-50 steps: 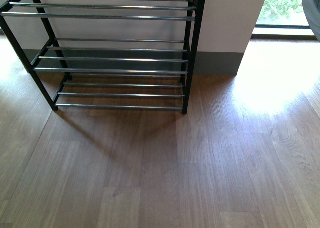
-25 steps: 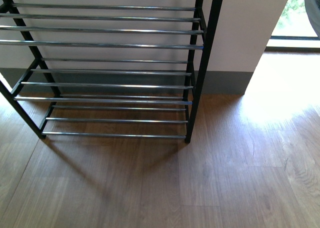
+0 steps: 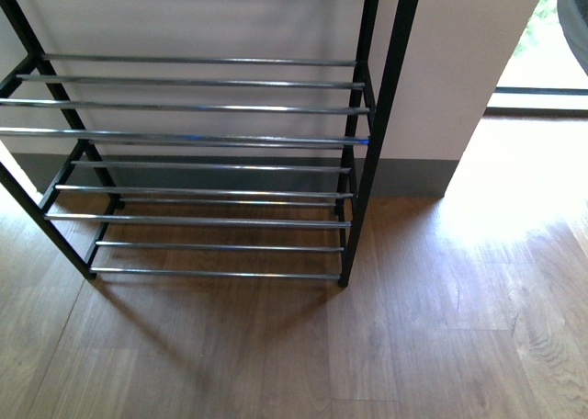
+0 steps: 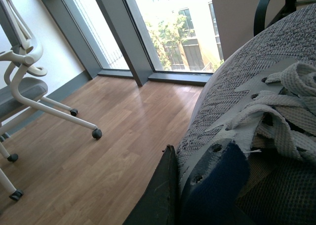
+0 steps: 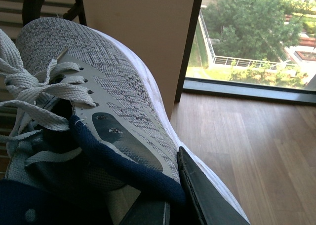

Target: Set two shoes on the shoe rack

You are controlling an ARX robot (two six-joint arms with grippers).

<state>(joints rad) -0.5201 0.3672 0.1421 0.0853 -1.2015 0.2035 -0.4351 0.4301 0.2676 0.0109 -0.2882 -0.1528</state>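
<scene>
The shoe rack (image 3: pixel 381 134) stands on the wooden floor (image 3: pixel 441 345) against a white wall (image 3: pixel 441 61) with a grey skirting (image 3: pixel 413 175). Its black side frames carry tiers of thin chrome rods, and bright daylight falls on the boards to its right. Neither arm shows in the front view, so the two shoes appear only in the wrist views. In the left wrist view a grey sneaker (image 4: pixel 237 77) fills much of the picture, with its woven laces (image 4: pixel 291 101) and navy lining (image 4: pixel 217 185) close to the lens. The left gripper (image 4: pixel 173 195) is closed on its collar (only one dark finger (image 4: pixel 163 195) shows, pressed against the outer side of the knit). Behind it are tall windows, a white office chair (image 4: pixel 24 87) on castors and a rounded black frame end (image 4: pixel 257 15). In the right wrist view the second sneaker (image 5: pixel 113 82) lies just as near, laces (image 5: pixel 29 87) loose and navy lining (image 5: pixel 123 173) folded at the opening. The right gripper (image 5: pixel 187 195) is clamped on its collar, one dark finger (image 5: pixel 197 195) lying along the outside. A rounded black rack frame (image 5: pixel 27 3) shows just past its toe.
</scene>
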